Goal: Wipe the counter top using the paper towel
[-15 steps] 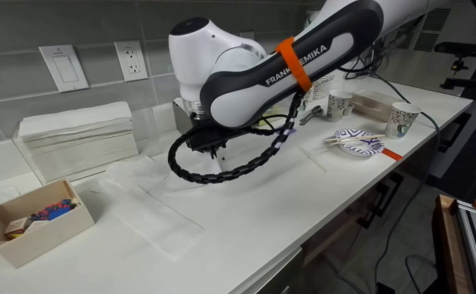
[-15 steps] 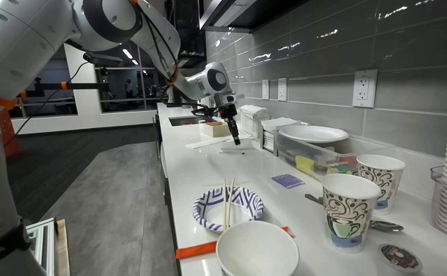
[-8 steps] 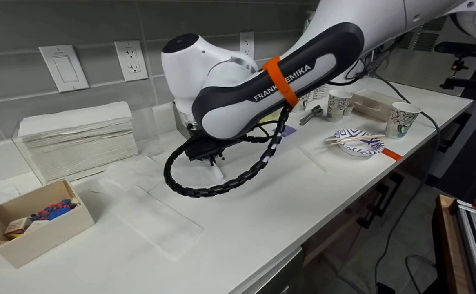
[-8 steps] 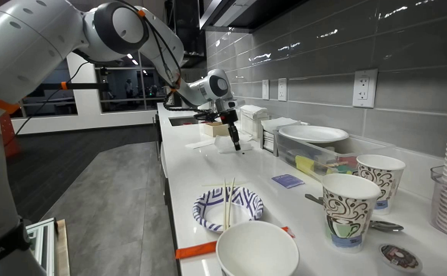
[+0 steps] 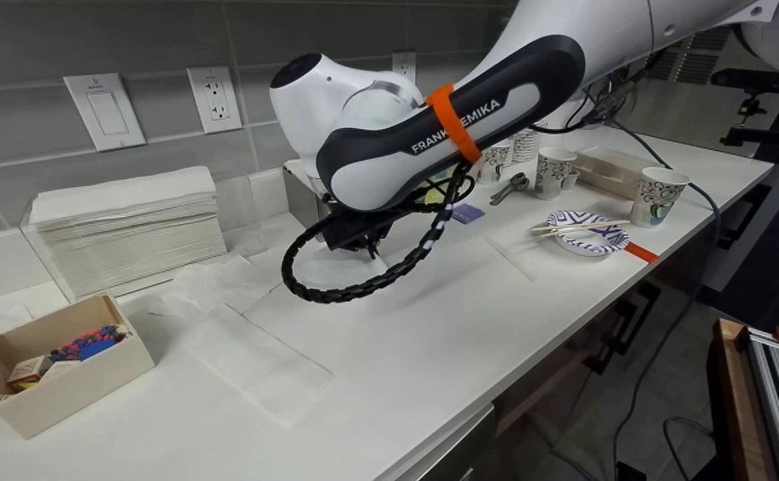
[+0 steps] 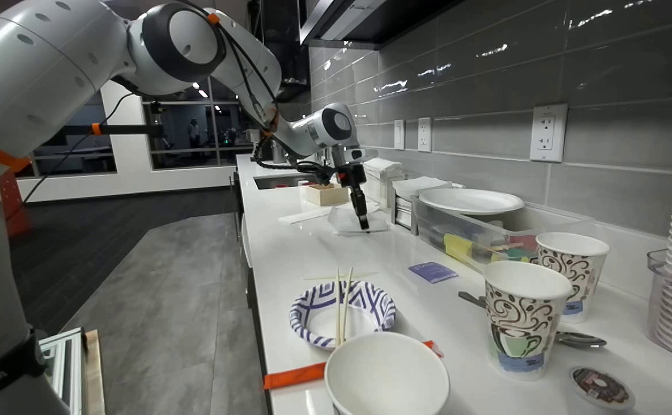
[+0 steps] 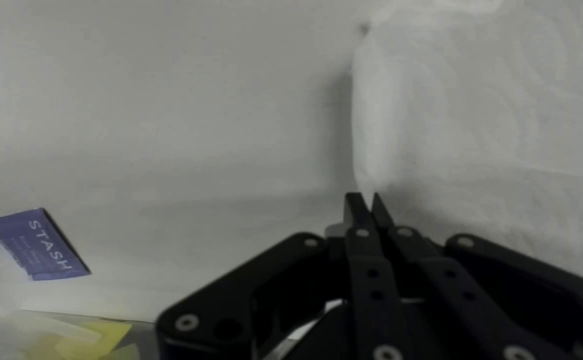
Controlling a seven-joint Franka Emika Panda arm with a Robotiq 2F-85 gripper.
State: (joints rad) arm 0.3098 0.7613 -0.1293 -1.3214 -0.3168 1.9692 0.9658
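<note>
Your tool (image 7: 365,198) pinched paper towel (image 7: 471,110) by edge, on tabletop (image 5: 429,361). Purple packet (image 7: 40,245) lay apart from paper towel, patterned bowl (image 6: 304,308) farther away from it.

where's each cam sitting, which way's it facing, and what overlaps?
In an exterior view: raised near the wooden box, facing along the counter top toward the striped bowl; the arm slants from upper right to centre.
In an exterior view: behind the nearest paper cup, facing the sink; the arm arches from left to centre.
Wrist view: behind the jaws, which show at the bottom, facing down at the paper towel and purple packet.
Both exterior views share the arm, wooden box and striped bowl, from opposite ends.
</note>
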